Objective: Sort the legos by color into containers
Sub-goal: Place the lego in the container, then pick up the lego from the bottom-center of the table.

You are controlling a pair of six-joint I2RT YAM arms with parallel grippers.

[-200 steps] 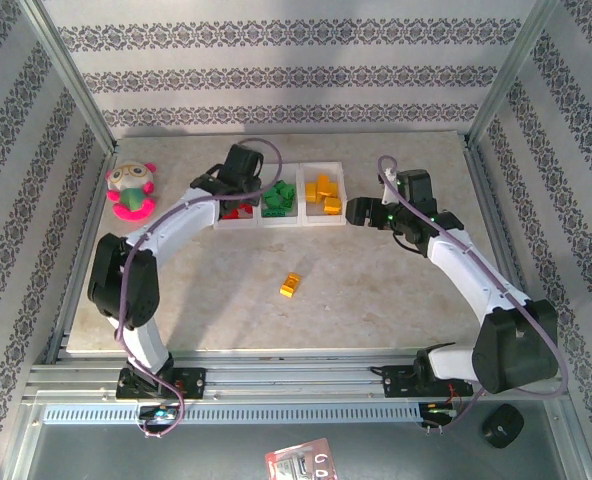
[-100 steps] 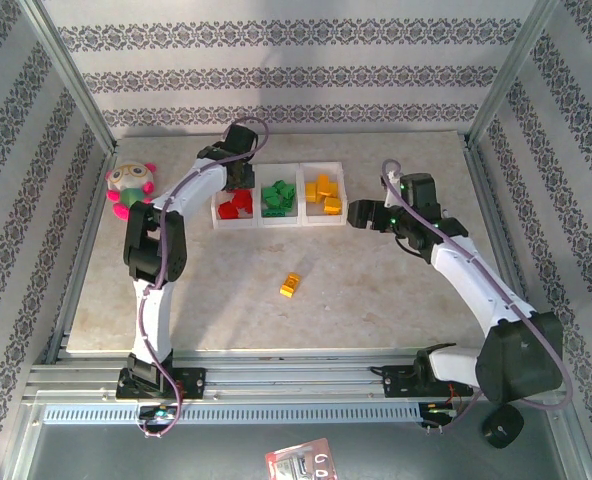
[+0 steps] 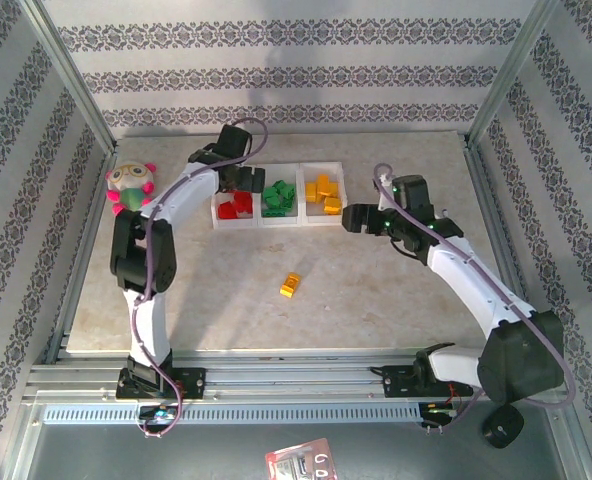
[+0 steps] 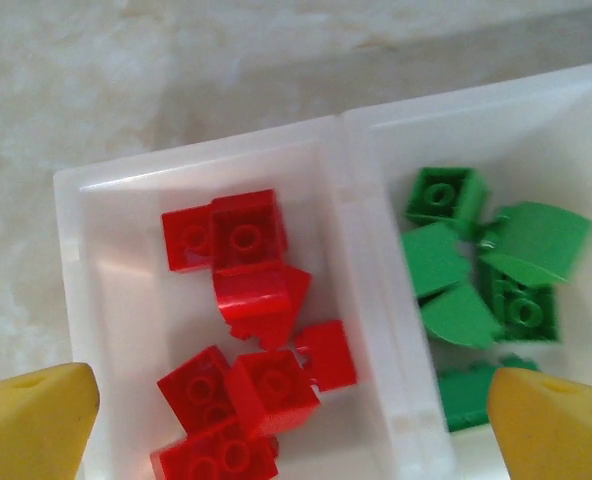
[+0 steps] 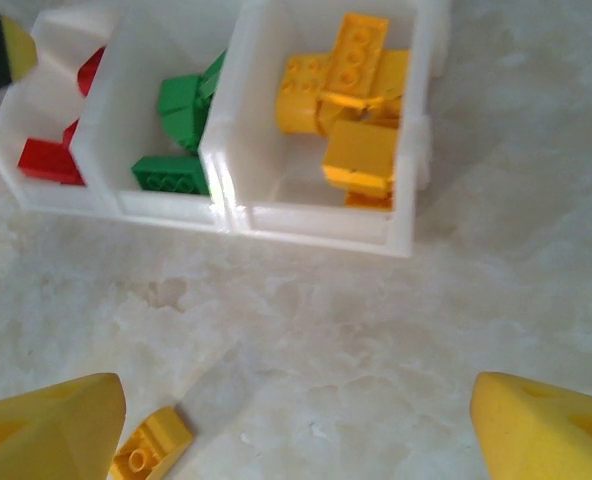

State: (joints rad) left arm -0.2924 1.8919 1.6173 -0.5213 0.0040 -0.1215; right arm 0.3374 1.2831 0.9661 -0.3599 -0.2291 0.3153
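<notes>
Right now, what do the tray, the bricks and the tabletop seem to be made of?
Tray: white plastic, likely; thin, slightly translucent walls with soft glare.
Bricks: hard moulded plastic, glossy; crisp studs and highlights.
Tabletop: pale marbled surface, stone or a printed laminate; the mottled veining doesn't settle which.

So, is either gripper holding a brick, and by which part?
Nothing is held: the left gripper hangs open over the red legos, the right gripper open over the table.
</notes>
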